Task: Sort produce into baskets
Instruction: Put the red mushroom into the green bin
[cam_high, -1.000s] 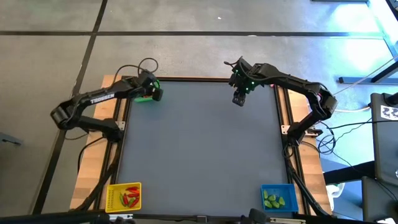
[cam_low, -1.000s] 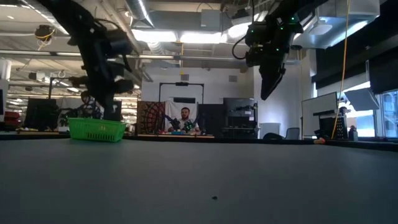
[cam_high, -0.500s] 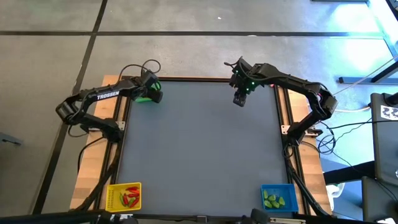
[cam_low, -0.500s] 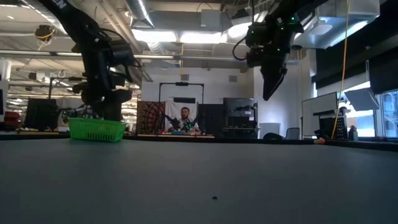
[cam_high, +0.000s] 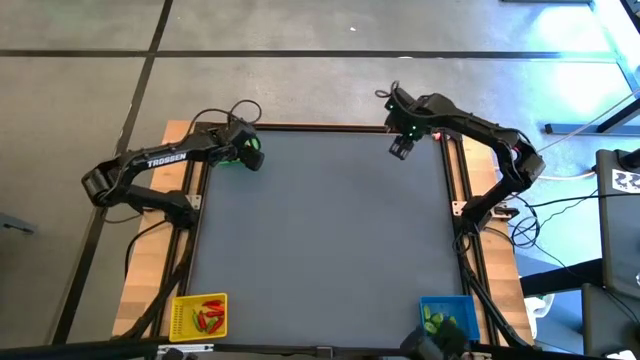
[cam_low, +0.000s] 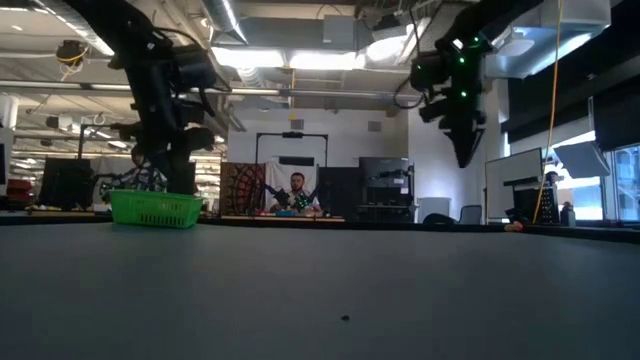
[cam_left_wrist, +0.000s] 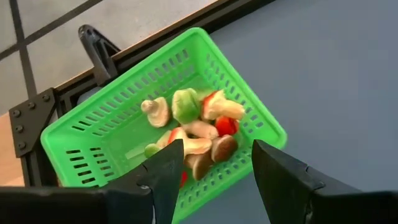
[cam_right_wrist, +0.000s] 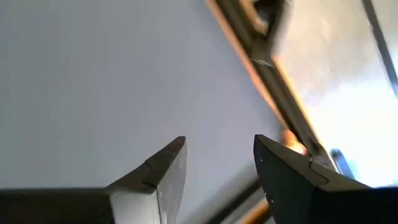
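The green basket (cam_left_wrist: 93, 155) stands at the table's far left corner, also in the low view (cam_low: 155, 208). It holds mixed produce (cam_left_wrist: 199, 127): pale mushroom shapes, red pieces and green pieces. My left gripper (cam_left_wrist: 217, 144) hangs open just above the basket's near side (cam_high: 252, 157), with nothing between its fingers. My right gripper (cam_right_wrist: 219, 140) hangs open over bare mat near the far right corner (cam_high: 400, 150), well above the table (cam_low: 463, 155).
A yellow basket (cam_high: 178, 305) with red pieces sits at the near left corner. A blue basket (cam_high: 428, 302) with green pieces sits at the near right, partly behind a dark shape at the picture's edge. A person (cam_low: 297, 192) sits beyond the far edge.
My right gripper has swung toward the table's right edge, staying high above the mat, and has tipped as it went. The green basket has stayed in place.
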